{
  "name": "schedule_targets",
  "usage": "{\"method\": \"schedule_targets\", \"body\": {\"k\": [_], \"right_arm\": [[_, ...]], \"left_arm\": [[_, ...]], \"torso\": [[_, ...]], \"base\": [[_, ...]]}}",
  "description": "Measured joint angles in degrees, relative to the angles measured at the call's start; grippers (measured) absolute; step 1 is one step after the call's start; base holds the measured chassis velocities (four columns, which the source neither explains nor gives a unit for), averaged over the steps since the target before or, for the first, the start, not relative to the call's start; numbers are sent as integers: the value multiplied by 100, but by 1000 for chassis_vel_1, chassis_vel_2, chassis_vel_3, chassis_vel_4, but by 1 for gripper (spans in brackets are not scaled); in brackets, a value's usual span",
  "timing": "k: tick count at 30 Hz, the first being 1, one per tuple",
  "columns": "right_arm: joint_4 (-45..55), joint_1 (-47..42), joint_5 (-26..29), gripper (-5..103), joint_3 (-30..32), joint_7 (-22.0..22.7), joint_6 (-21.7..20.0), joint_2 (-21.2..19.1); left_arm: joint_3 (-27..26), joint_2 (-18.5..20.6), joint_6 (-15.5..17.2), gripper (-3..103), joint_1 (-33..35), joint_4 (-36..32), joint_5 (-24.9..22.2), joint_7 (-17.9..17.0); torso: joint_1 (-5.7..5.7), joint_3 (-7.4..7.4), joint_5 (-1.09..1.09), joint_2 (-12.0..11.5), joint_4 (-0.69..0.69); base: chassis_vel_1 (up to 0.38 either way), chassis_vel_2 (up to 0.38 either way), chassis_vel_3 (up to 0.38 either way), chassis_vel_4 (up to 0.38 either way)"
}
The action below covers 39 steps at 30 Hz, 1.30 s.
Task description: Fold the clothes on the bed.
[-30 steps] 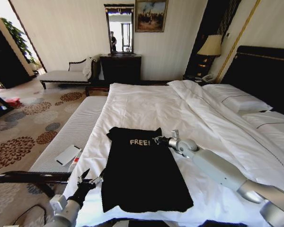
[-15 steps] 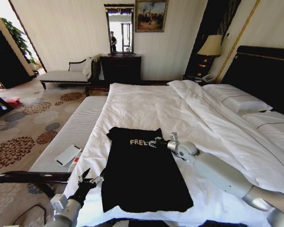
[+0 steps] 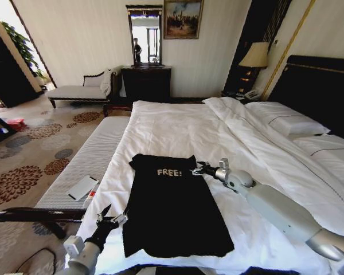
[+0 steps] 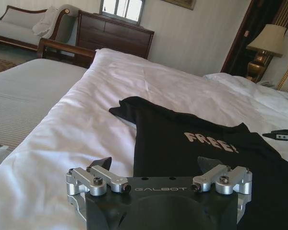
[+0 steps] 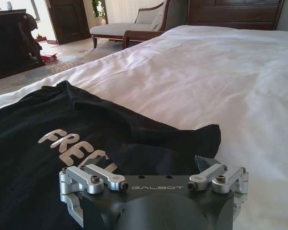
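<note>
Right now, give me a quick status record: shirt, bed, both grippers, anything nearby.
shirt: black T-shirt lying flat, "FREE!" lettering up, sides not folded in
bed: white duvet, shirt near the foot end
right gripper: open, low at the shirt's right shoulder edge
left gripper: open, beside the shirt's left edge, not touching it
nearby: striped bench alongside the bed, a white flat object on it

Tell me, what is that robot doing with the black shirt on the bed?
It is set to fold the black T-shirt, which lies flat on the white bed. The right gripper is open at the shirt's sleeve by the "FREE!" lettering. The left gripper is open beside the shirt's left edge. Neither holds any cloth yet.
</note>
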Motion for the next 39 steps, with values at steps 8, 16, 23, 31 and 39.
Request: {"method": "schedule_targets", "body": {"k": [8, 16, 23, 31, 39], "right_arm": [[-457, 165, -23, 91, -168, -31, 34, 317], [-741, 329, 151, 63, -322, 32, 22, 495], [-712, 330, 162, 41, -347, 42, 18, 451], [-644, 306, 156, 15, -356, 62, 14, 396], [-446, 278, 138, 0, -224, 107, 29, 90]], "left_arm": [[18, 1, 30, 100, -4, -21, -1, -37], [13, -2, 32, 100, -16, 11, -15, -38], [20, -1, 28, 100, -21, 48, -38, -26], [1, 18, 20, 100, -27, 46, -112, -17], [3, 21, -8, 100, -21, 38, -121, 14]], "torso": [[0, 0, -1, 0, 2], [0, 0, -1, 0, 1], [0, 0, -1, 0, 1], [0, 0, -1, 0, 1], [0, 0, 0, 0, 1]], "base": [[0, 0, 0, 0], [0, 0, 0, 0], [0, 0, 0, 0], [0, 0, 0, 0], [0, 0, 0, 0]]}}
